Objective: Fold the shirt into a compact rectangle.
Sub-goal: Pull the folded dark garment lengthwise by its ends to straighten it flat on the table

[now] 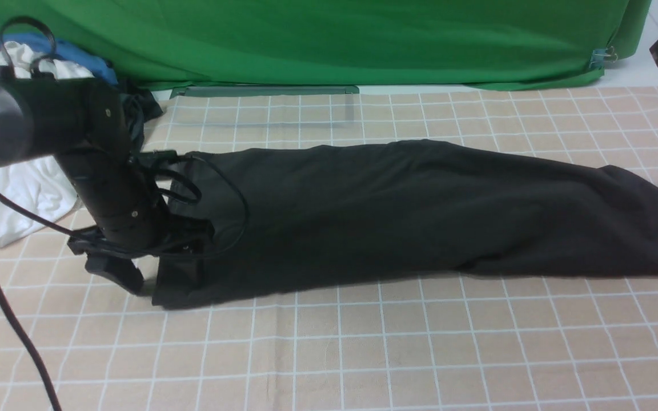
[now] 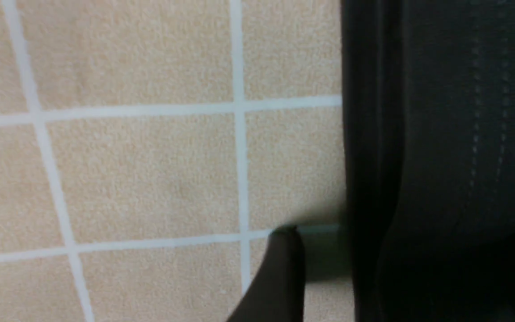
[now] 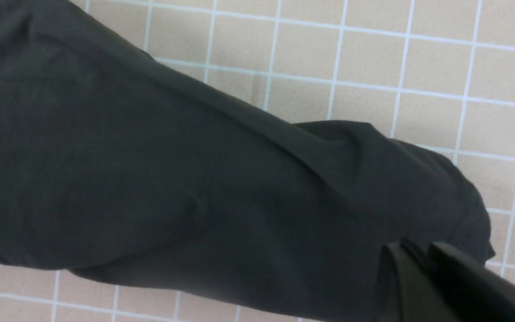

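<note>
at far left a white garment (image 1: 26,194) and a blue garment (image 1: 77,51) lie heaped, apart from our job. beside them the left gripper (image 1: 155,277) is low at the left end of the black shirt (image 1: 409,211), its fingers (image 2: 280,277) spread wide and holding nothing. the shirt lies across the checkered bench (image 1: 363,354) as one long narrow strip. we judge the lengthwise folds done and the crosswise folds left. at far right the right gripper (image 3: 414,252) hangs raised, fingers nearly together, empty.
</note>
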You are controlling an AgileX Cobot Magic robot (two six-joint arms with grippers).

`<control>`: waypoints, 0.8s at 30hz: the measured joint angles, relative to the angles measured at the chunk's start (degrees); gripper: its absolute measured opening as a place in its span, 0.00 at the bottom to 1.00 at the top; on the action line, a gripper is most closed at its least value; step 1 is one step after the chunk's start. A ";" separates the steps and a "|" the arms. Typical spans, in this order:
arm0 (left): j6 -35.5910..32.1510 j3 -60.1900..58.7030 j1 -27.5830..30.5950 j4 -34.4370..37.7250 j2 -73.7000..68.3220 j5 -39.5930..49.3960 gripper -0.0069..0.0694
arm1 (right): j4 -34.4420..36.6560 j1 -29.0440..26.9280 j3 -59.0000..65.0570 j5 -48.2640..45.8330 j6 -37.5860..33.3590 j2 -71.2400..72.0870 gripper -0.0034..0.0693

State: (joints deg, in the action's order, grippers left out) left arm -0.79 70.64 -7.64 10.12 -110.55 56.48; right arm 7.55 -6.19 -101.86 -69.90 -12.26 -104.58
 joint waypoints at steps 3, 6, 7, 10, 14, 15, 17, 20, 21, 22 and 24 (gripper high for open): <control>-1.67 0.06 0.03 2.32 -0.28 0.61 0.67 | 0.05 0.00 0.00 0.00 0.01 0.00 0.21; -4.39 0.06 0.03 4.19 -0.53 0.89 0.31 | 0.10 0.00 0.00 0.00 0.01 0.00 0.22; -5.06 0.06 0.03 4.60 -0.52 0.94 0.23 | 0.10 0.00 0.11 0.00 0.01 0.15 0.22; -5.76 0.52 0.03 3.99 -0.27 2.23 0.14 | 0.05 0.00 1.35 0.19 0.01 1.11 0.23; -5.25 0.63 -0.03 0.11 2.59 4.32 0.13 | -0.50 -0.71 7.09 0.26 0.22 4.84 0.25; -5.06 0.63 -0.08 -0.22 3.18 4.57 0.13 | -0.57 -0.79 7.48 0.27 0.31 5.08 0.25; -3.81 0.63 -0.27 -4.91 7.33 5.02 0.13 | -0.80 -2.01 12.93 0.21 1.50 7.59 0.26; -3.61 0.63 -0.34 -8.19 10.43 4.77 0.13 | -1.25 -3.41 19.29 1.16 1.81 8.60 0.37; -3.56 0.70 -0.34 -8.54 10.75 4.63 0.13 | -1.25 -3.84 21.16 2.09 1.88 8.62 0.41; -3.56 0.75 -0.34 -8.93 11.03 4.35 0.13 | -1.39 -4.33 23.47 3.72 1.94 8.56 0.47; -3.56 0.76 -0.34 -9.27 10.95 4.04 0.13 | -1.57 -5.21 27.48 7.42 2.06 8.13 0.63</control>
State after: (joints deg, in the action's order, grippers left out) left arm -4.35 71.39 -7.98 0.85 -99.59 60.52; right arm 5.99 -11.40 -74.38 -62.48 -10.20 -96.45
